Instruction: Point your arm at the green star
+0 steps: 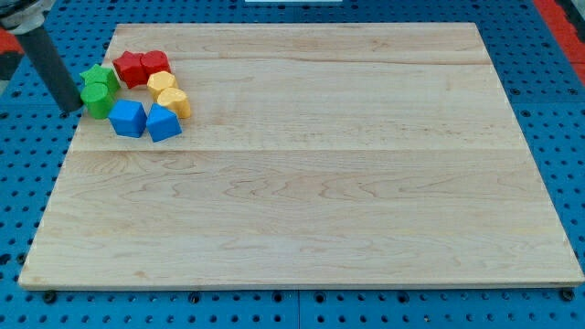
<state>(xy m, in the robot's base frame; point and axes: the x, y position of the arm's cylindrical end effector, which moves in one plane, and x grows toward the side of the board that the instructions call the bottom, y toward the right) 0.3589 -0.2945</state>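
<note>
The green star [98,76] lies near the top left corner of the wooden board [311,174]. A second green block [96,99] sits just below it, touching it. My tip [73,108] is at the board's left edge, just left of that lower green block and below-left of the star. The dark rod rises from the tip toward the view's top left.
A red star [131,68] and a red block [155,63] sit right of the green star. Two yellow blocks [162,83] [173,101] follow below them. Two blue blocks [128,118] [164,122] close the cluster. A blue pegboard [27,183] surrounds the board.
</note>
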